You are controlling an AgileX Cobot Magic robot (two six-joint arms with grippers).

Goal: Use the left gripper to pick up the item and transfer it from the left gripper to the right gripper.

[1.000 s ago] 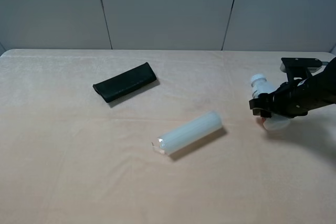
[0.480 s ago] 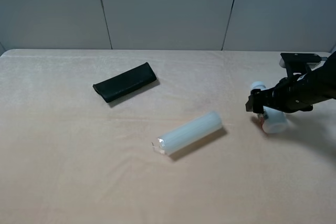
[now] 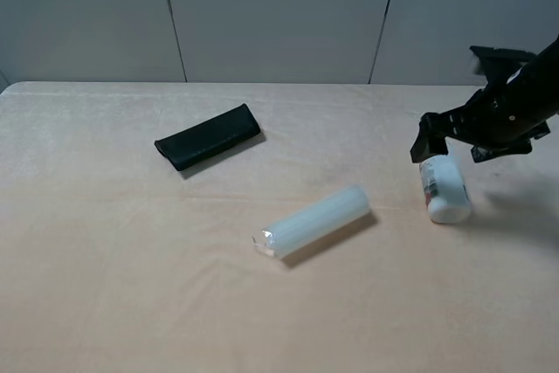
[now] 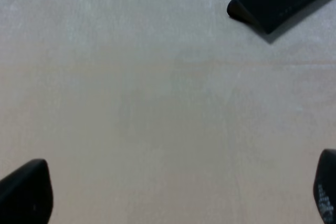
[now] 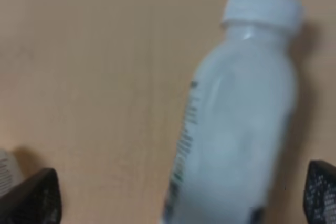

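I found the bottle (image 3: 444,189) lying on its side on the table (image 3: 105,286) near the right edge, free of any grip, with the right gripper (image 3: 454,137) hovering just above it, jaws apart and empty. My left gripper (image 4: 173,195) showed only in its wrist view, jaws wide apart over bare table, nothing between them. The translucent cylinder (image 3: 314,220) lay near the table's middle, and the black case (image 3: 208,136) lay toward the far edge, both well apart from the bottle.
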